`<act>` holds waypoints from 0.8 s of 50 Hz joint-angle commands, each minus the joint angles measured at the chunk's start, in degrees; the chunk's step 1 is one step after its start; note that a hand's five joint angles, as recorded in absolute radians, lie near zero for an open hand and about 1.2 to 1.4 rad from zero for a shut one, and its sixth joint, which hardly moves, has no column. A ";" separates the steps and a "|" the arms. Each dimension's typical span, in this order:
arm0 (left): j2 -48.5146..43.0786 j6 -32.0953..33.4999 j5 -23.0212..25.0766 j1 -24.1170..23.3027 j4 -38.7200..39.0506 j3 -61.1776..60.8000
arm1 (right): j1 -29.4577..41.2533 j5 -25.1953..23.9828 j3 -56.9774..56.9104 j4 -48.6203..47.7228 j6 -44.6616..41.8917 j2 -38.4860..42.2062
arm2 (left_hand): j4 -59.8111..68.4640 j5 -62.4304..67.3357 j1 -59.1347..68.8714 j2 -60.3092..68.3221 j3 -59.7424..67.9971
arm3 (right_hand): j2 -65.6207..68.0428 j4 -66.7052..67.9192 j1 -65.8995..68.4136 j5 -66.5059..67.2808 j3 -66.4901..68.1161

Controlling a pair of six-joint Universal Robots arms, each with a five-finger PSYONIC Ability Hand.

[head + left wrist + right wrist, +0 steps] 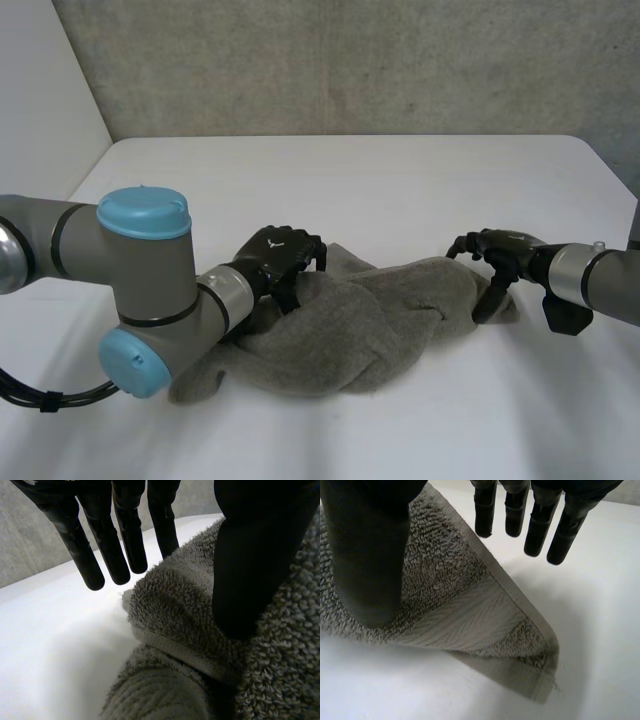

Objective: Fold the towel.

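Towel: the grey towel [360, 325] is lying bunched and twisted in a long heap on the white table [350, 180], closer to the near edge than the far one and roughly midway between the side edges.
Left hand: the left hand [278, 258] is sitting at the heap's left end, released. Its fingers [130, 535] are reaching straight past the cloth over bare table, and the left thumb [250, 570] is lying against the pile without pinching it.
Right hand: the right hand [500, 255] is hovering at the heap's right end, likewise released. Its fingers are hanging straight just beyond a hemmed edge, with the right thumb [367, 555] over the terry and nothing clamped between them.
Exposed corner: a hemmed corner [540, 680] is lying doubled under itself on the table beneath the right hand.
Handling: the towel is looking soft, limp and light. Its thick loops should be giving good friction, and it will likely be sagging and dragging rather than keeping shape.
Where to hold: the flat woven hem [190, 655] near the corners is looking like the best place, pinched between thumb and fingers, one corner per hand.
Progress: no fold is being made yet; pulling the heap out flat is seeming to be the step in hand.
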 commanded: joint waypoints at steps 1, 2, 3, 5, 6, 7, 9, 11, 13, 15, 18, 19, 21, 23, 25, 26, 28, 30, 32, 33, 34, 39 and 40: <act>-1.84 0.00 0.67 0.02 -1.43 1.15 | 2.58 0.02 -2.40 0.19 -0.20 1.32 | 14.06 14.12 13.93 14.03 14.04 | 14.89 14.14 13.95 13.25 14.10; -1.93 0.09 1.19 0.02 -1.43 1.15 | 2.59 0.02 -2.40 0.19 -0.20 1.33 | 19.39 19.45 19.26 19.36 19.37 | 14.94 14.19 14.00 13.30 14.15; -1.93 0.09 1.19 0.02 -1.43 1.15 | 2.94 -0.15 -2.57 0.10 -0.28 1.50 | 19.45 19.50 19.31 19.42 19.42 | 22.10 21.35 21.16 20.46 21.31; -1.93 0.09 1.54 -0.06 -1.26 1.32 | 3.38 -0.24 -2.92 0.10 -0.29 2.02 | 32.99 33.05 32.85 32.96 32.96 | 33.16 32.42 32.23 31.52 32.38; -1.93 0.09 1.54 -0.06 -1.25 1.32 | 3.90 -0.24 -3.71 0.19 -0.37 2.81 | 33.07 33.13 32.93 33.04 33.04 | 46.76 46.02 45.82 45.12 45.98; -1.93 0.09 1.54 0.02 -1.08 1.93 | 4.43 -0.15 -4.76 0.19 -0.37 3.34 | 42.21 42.27 42.07 42.18 42.18 | 57.22 56.48 56.29 55.58 56.44; -1.93 0.18 1.28 0.02 -0.47 4.12 | 4.96 0.11 -6.51 0.63 -0.37 4.04 | 42.30 42.36 42.16 42.27 42.27 | 61.60 60.85 60.66 59.96 60.81; -1.93 0.18 1.02 0.02 0.23 6.66 | 5.58 0.64 -8.73 1.25 -0.29 4.93 | 42.30 42.36 42.16 42.27 42.27 | 61.64 60.90 60.70 60.00 60.86; -1.75 0.09 0.41 0.20 1.11 9.64 | 6.28 0.99 -11.71 1.86 -0.20 5.72 | 42.30 42.36 42.16 42.27 42.27 | 61.64 60.90 60.70 60.00 60.86; -1.31 0.09 -0.04 0.37 2.09 12.75 | 7.77 2.56 -18.88 1.69 -0.20 5.81 | 42.30 42.36 42.16 42.27 42.27 | 61.64 60.90 60.70 60.00 60.86; 0.45 0.09 -2.50 1.25 4.99 19.61 | 9.87 7.03 -25.92 -2.06 -0.46 4.06 | 42.30 42.36 42.16 42.27 42.27 | 61.64 60.90 60.70 60.00 60.86; 1.84 0.00 -4.59 1.51 7.07 22.56 | 9.88 7.05 -25.95 -2.09 -0.46 4.05 | 42.30 42.36 42.16 42.27 42.27 | 61.64 60.90 60.70 60.00 60.86; 3.07 0.09 -6.87 1.69 9.79 24.77 | 10.41 9.95 -28.06 -7.19 -0.46 2.29 | 42.30 42.36 42.16 42.27 42.27 | 61.64 60.90 60.70 60.00 60.86; 4.22 0.18 -9.18 1.78 12.98 26.11 | 10.76 15.64 -26.85 -19.35 -0.37 -3.21 | 42.30 42.36 42.16 42.27 42.27 | 61.64 60.90 60.70 60.00 60.86; 6.85 0.18 -12.24 2.22 18.41 26.38 | 10.76 17.49 -24.05 -25.15 -0.29 -6.20 | 42.30 42.36 42.16 42.27 42.27 | 61.64 60.90 60.70 60.00 60.86; 6.86 0.18 -12.25 2.22 18.43 26.37 | 10.76 18.04 -21.24 -30.34 -0.20 -8.76 | 42.30 42.36 42.16 42.27 42.27 | 61.64 60.90 60.70 60.00 60.86; 9.48 0.18 -13.40 2.31 21.50 24.19 | 10.76 17.95 -18.68 -34.14 -0.28 -10.61 | 42.30 42.36 42.16 42.27 42.27 | 61.64 60.90 60.70 60.00 60.86; 10.63 0.26 -13.31 2.57 22.21 21.83 | 10.76 17.60 -15.85 -36.99 -0.37 -12.30 | 42.30 42.36 42.16 42.27 42.27 | 61.64 60.90 60.70 60.00 60.86; 11.86 0.44 -13.14 2.92 22.74 19.02 | 10.85 16.90 -13.30 -37.51 -0.64 -13.18 | 42.30 42.36 42.16 42.27 42.27 | 61.64 60.90 60.70 60.00 60.86; 12.65 0.61 -13.05 3.27 23.09 16.29 | 10.94 16.29 -10.86 -37.43 -1.07 -13.79 | 42.30 42.36 42.16 42.27 42.27 | 61.64 60.90 60.70 60.00 60.86; 12.66 0.62 -13.05 3.28 23.09 16.27 | 10.94 15.50 -8.49 -37.43 -1.86 -14.05 | 42.30 42.36 42.16 42.27 42.27 | 61.64 60.90 60.70 60.00 60.86; 13.28 2.73 -12.87 3.36 24.32 8.18 | 10.94 13.83 -1.02 -37.51 -5.63 -15.19 | 42.30 42.36 42.16 42.27 42.27 | 61.64 60.90 60.70 60.00 60.86; 13.36 3.77 -12.78 3.28 24.50 5.13 | 10.94 13.82 -0.99 -37.51 -5.65 -15.20 | 42.30 42.36 42.16 42.27 42.27 | 61.64 60.90 60.70 60.00 60.86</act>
